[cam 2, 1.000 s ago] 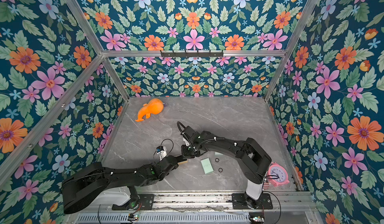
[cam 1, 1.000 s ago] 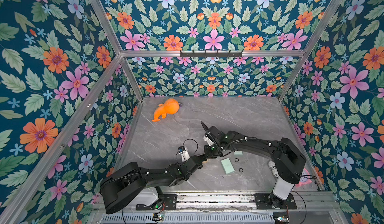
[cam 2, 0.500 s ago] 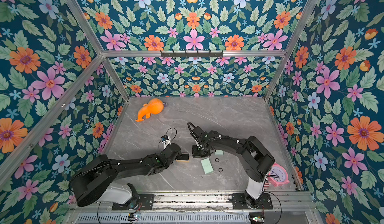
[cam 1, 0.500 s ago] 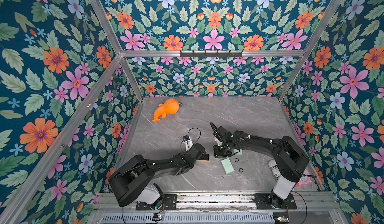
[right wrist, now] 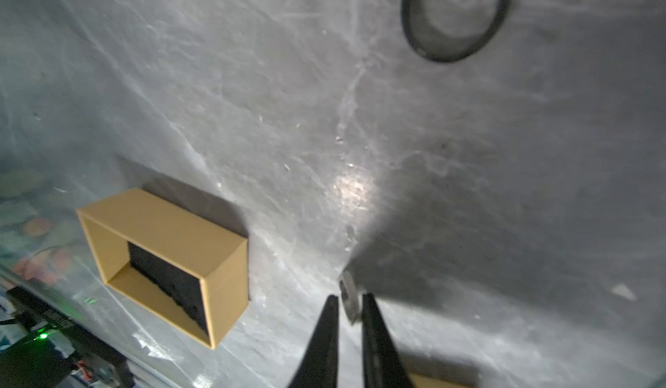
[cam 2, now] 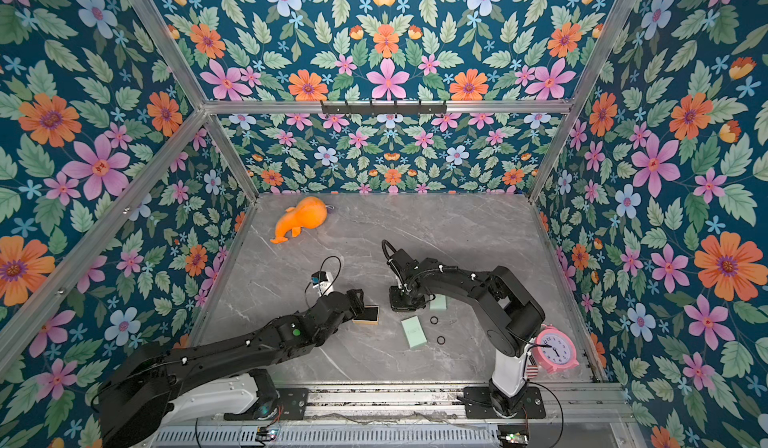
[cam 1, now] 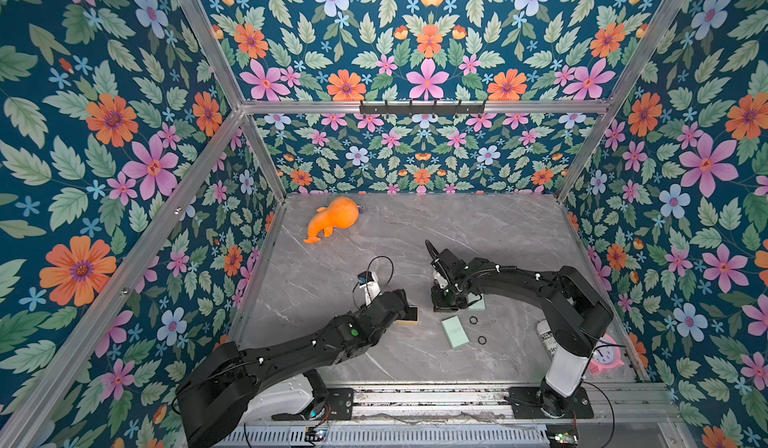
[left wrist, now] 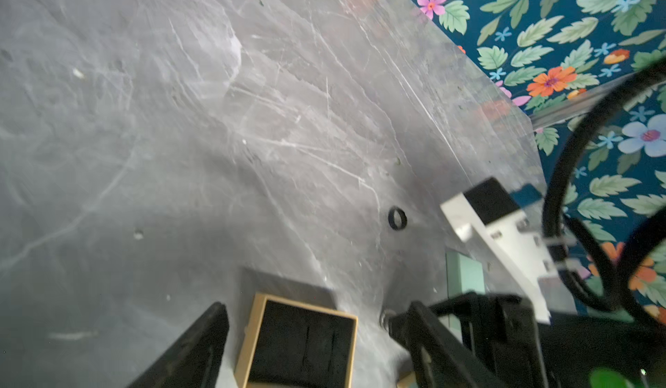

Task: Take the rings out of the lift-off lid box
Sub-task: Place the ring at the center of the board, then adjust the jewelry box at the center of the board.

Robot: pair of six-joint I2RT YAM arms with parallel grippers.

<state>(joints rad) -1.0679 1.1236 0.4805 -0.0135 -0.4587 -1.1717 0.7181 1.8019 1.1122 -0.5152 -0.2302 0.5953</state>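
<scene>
Three black rings point(cam 1: 473, 320) point(cam 1: 482, 340) point(left wrist: 397, 218), one orange toy point(cam 1: 332, 219)

Rings point(cam 1: 473, 320) black; box point(cam 1: 454, 331) mint-green; tray point(cam 1: 409, 315) tan, black-lined; desk point(cam 1: 478, 225) grey marbled; toy point(cam 1: 334, 217) orange; clock point(cam 2: 555, 348) pink; walls point(cam 1: 415, 50) teal floral.

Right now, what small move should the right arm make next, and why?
Probably spread the right gripper fingers wider and lift: a small grey piece sits between them at the table, and the box insert looks empty.

Lab cell: floral walls point(cam 1: 415, 50), aluminium frame point(cam 1: 291, 107)
</scene>
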